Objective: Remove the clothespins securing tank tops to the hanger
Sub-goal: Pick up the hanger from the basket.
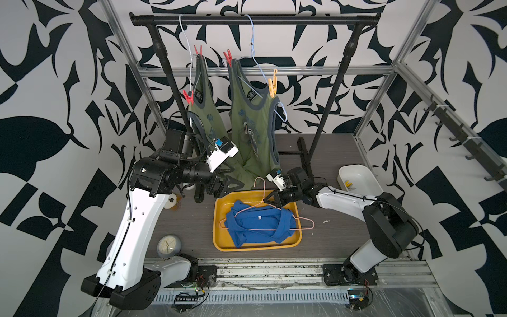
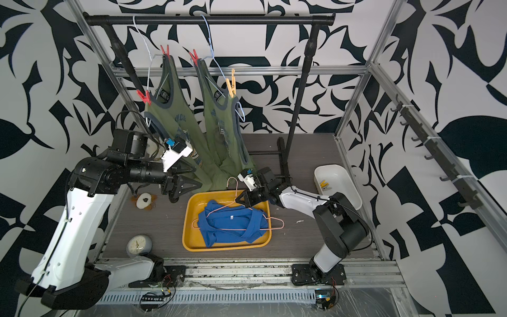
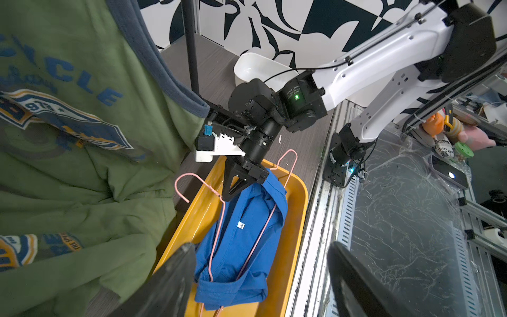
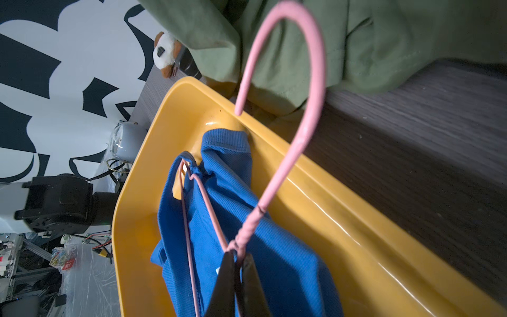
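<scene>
Two olive-green tank tops [image 1: 204,115] [image 1: 253,129] hang on pale wire hangers from the black rail [image 1: 255,19]. Red clothespins [image 1: 198,51] [image 1: 227,57] [image 1: 188,96] and a yellow clothespin [image 1: 273,83] clip their straps. The blue tank top [image 1: 258,225] lies in the yellow tray [image 1: 216,233] on a pink hanger [image 4: 315,82]. My right gripper [image 4: 238,256] is shut on that hanger's twisted neck, over the tray's far edge [image 1: 267,199]. My left gripper [image 3: 263,285] stands open beside the olive hems [image 1: 236,178], holding nothing.
A white bin [image 1: 340,171] at the right holds yellow clothespins [image 1: 349,185]. A small grey clock [image 1: 168,245] and a plush toy [image 1: 172,201] sit at the left on the dark tabletop. The rack's black posts [image 1: 323,115] stand behind the tray.
</scene>
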{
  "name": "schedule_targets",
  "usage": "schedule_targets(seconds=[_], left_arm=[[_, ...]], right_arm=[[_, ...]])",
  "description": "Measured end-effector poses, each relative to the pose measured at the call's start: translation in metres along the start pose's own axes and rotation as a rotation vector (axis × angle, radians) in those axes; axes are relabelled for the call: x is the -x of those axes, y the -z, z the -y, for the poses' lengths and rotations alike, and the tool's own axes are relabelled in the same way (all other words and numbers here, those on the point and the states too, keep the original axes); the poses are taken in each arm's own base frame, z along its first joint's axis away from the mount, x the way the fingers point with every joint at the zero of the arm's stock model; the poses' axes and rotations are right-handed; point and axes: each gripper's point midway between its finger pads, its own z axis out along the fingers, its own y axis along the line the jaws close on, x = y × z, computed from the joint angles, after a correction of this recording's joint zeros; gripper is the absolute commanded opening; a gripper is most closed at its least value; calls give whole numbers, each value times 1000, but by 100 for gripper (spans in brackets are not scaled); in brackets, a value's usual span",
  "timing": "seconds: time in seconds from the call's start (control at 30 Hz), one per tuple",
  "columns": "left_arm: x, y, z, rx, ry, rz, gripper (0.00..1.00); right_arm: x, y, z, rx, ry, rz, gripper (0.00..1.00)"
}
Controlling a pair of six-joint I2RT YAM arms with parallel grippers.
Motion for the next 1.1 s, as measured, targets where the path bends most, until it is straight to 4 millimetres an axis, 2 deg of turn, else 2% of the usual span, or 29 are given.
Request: schedule_targets(seconds=[0.23,0.47,0.7,0.83,1.1], left_arm=[[8,1,-21,107,32,20,80],[-1,-6,-37,167,82,-3,78],[-24,-15,-55,236,161,-56,73],[-42,-20,-66,285,206,-93,72],[-66,-29,-77,328,264,-134,70]], right_arm=[[7,13,-13,0,55,21,0],[25,38,-32,-24,131,92,0],[43,70,-55,-41,210,196,0],[48,87,-67,-42,241,236,0],[57,119,-92,-42,297,324,0]])
